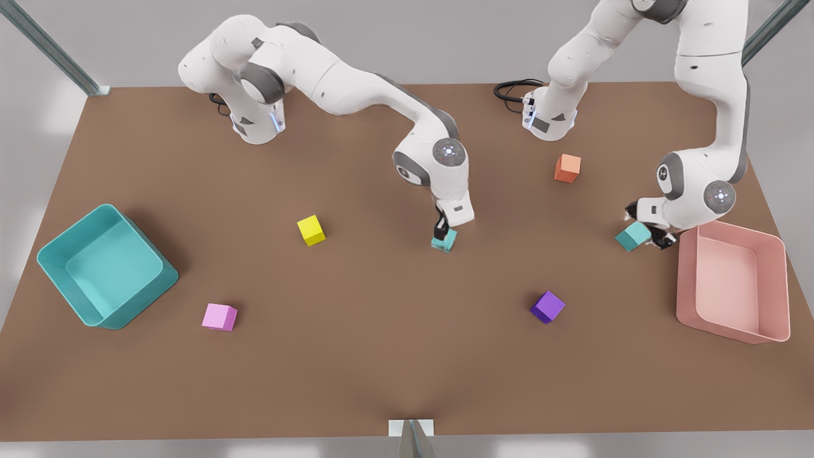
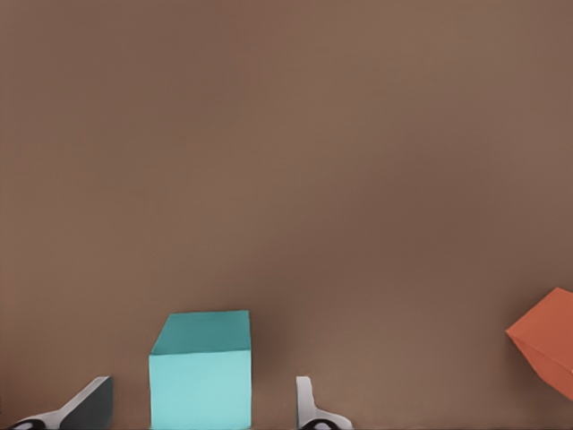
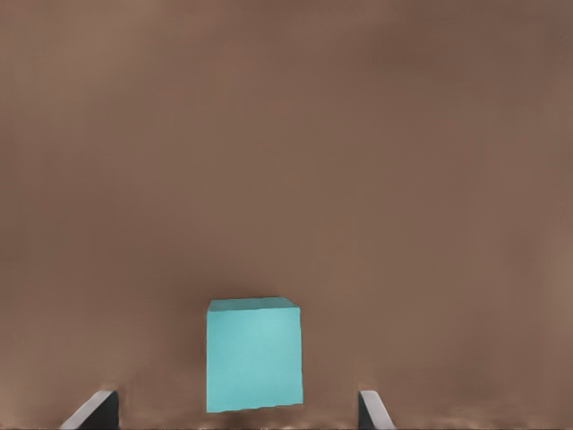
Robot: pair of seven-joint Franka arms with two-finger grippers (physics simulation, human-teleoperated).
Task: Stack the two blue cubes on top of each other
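Observation:
Two blue cubes rest on the brown table (image 1: 381, 356). One blue cube (image 1: 448, 242) (image 3: 254, 355) lies near the table's middle; my right gripper (image 1: 441, 233) (image 3: 236, 401) points straight down over it, open, a finger on each side with gaps. The other blue cube (image 1: 631, 236) (image 2: 200, 381) lies toward the front view's right, beside the pink bin. My left gripper (image 1: 646, 228) (image 2: 199, 410) reaches it at a slant, open, its fingers (image 2: 86, 405) straddling the cube without touching.
A pink bin (image 1: 769, 289) stands just right of the left gripper. An orange cube (image 1: 567, 168) (image 2: 548, 339) sits behind, between the two arms. A purple cube (image 1: 547, 306), yellow cube (image 1: 311, 229), pink cube (image 1: 219, 317) and teal bin (image 1: 60, 270) lie elsewhere.

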